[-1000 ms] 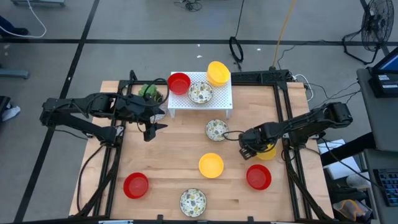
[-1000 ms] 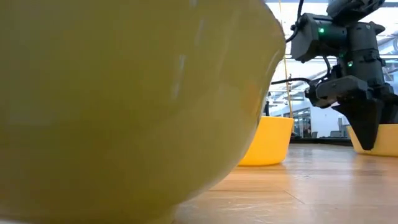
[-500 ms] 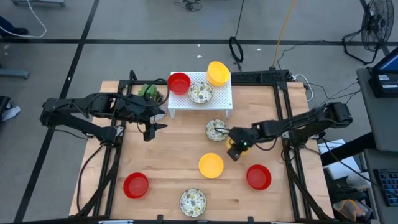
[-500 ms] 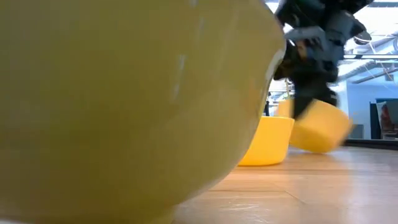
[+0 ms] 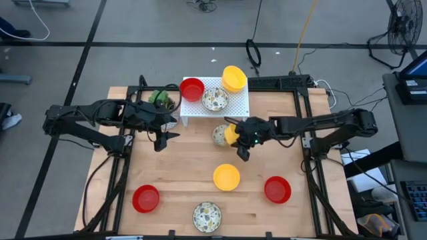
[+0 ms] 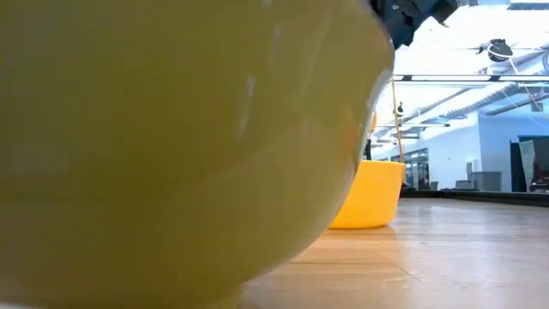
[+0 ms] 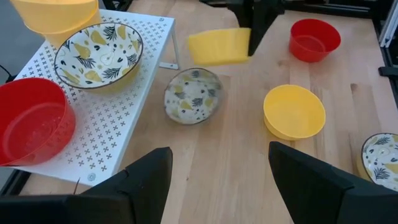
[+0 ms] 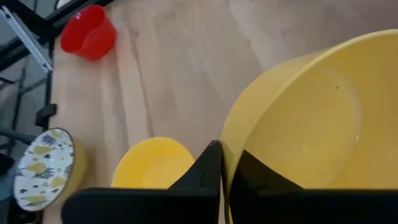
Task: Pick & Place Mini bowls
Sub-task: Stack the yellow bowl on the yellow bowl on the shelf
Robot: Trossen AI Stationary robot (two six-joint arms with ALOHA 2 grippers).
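- Since a second ago the right tool [image 5: 238, 139] has carried a small round plain yellow bowl [image 5: 231, 134] from the right edge of the pale wooden counter [image 5: 200, 180] toward its middle; the red, yellow and speckled bowls on the counter and rack sit as before, and the left arm has not shifted.
- The right tool's fingers [image 8: 210, 171] are pressed together on the rim of that yellow bowl [image 8: 311, 118], which hangs tilted above the counter, just in front of the white perforated rectangular rack [image 5: 235, 107].
- Under the lifted bowl a white bowl with a speckled greenish pattern [image 5: 219, 135] rests on the counter, partly covered from above.
- On the rack sit a plain red bowl [image 5: 192, 89], a speckled white bowl [image 5: 215, 99] and a stack of yellow bowls [image 5: 233, 77] at its far right corner.
- Another yellow bowl [image 5: 226, 177] lies near the counter's middle, a red one [image 5: 277, 189] toward the right edge, a red one [image 5: 145, 199] near the front left corner and a speckled one [image 5: 207, 216] at the front edge.
- The left tool [image 5: 162, 133] waits near the left edge beside the rack, its fingers [image 7: 146, 180] spread wide and holding nothing.
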